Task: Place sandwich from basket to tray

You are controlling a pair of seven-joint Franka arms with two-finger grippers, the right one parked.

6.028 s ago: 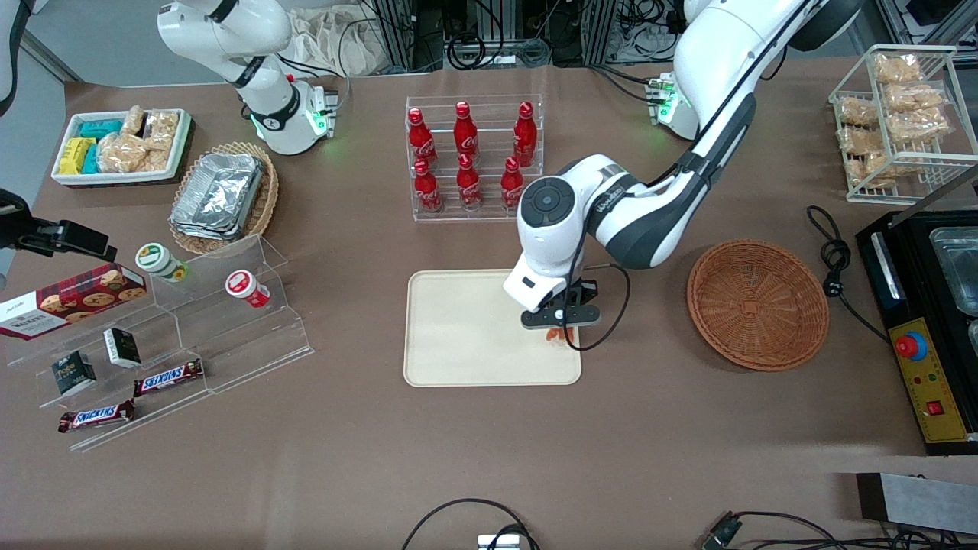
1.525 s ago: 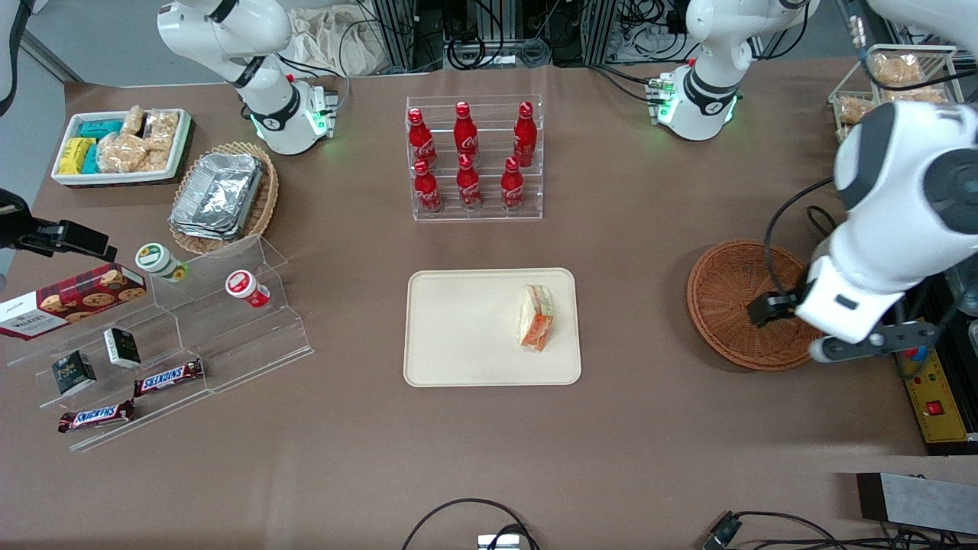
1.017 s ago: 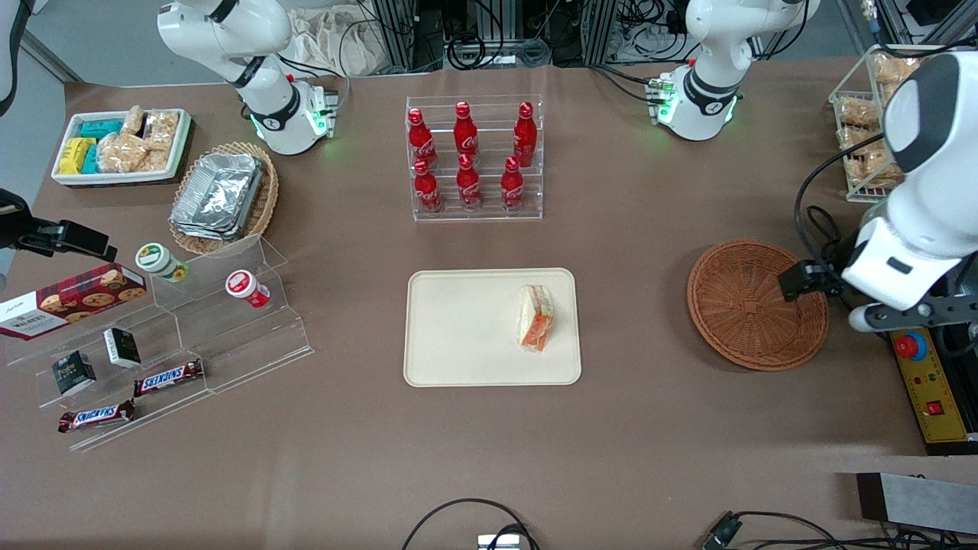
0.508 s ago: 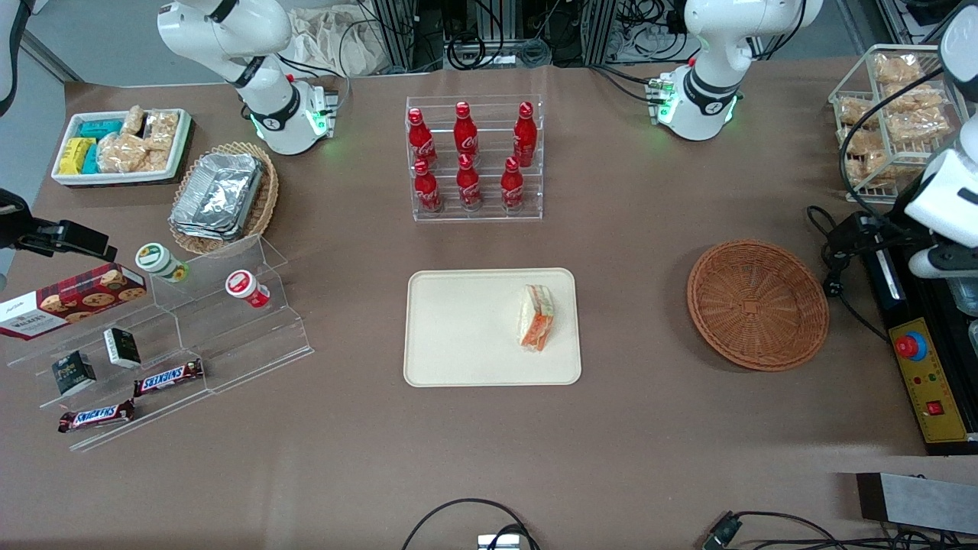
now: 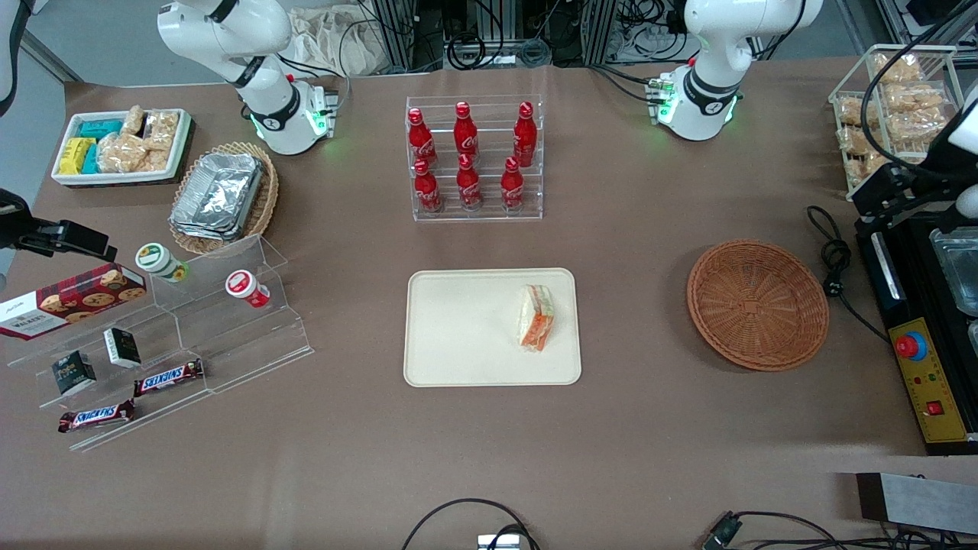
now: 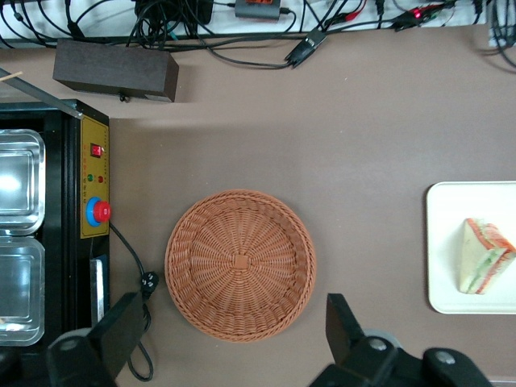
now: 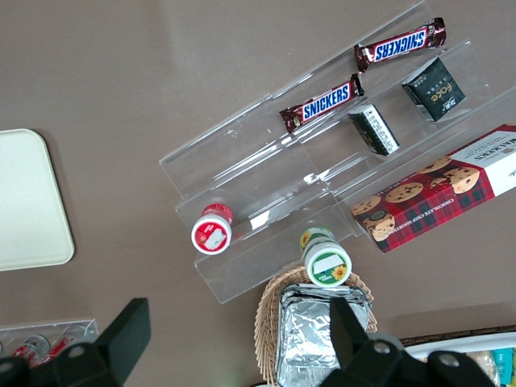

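The sandwich [image 5: 535, 317] lies on the cream tray [image 5: 466, 336], near the tray's edge closest to the basket. The reddish-brown wicker basket [image 5: 756, 303] stands empty beside the tray, toward the working arm's end of the table. My left gripper [image 5: 894, 191] hangs high at that end, above the black machine and farther from the front camera than the basket. In the left wrist view the gripper [image 6: 232, 339] is open and empty, its fingers [image 6: 121, 330] wide apart, with the basket [image 6: 240, 264], the tray [image 6: 447, 242] and the sandwich [image 6: 484, 256] below.
A black machine with a red button [image 5: 911, 346] and a cable [image 5: 833, 260] lie by the basket. A wire rack of snacks [image 5: 898, 114] stands near the gripper. A bottle rack [image 5: 474, 156] stands farther back than the tray. An acrylic stand [image 5: 176, 336] is toward the parked arm's end.
The gripper left the sandwich on the tray, passed over the basket and moved up and away toward the working arm's end. The sandwich has not moved since.
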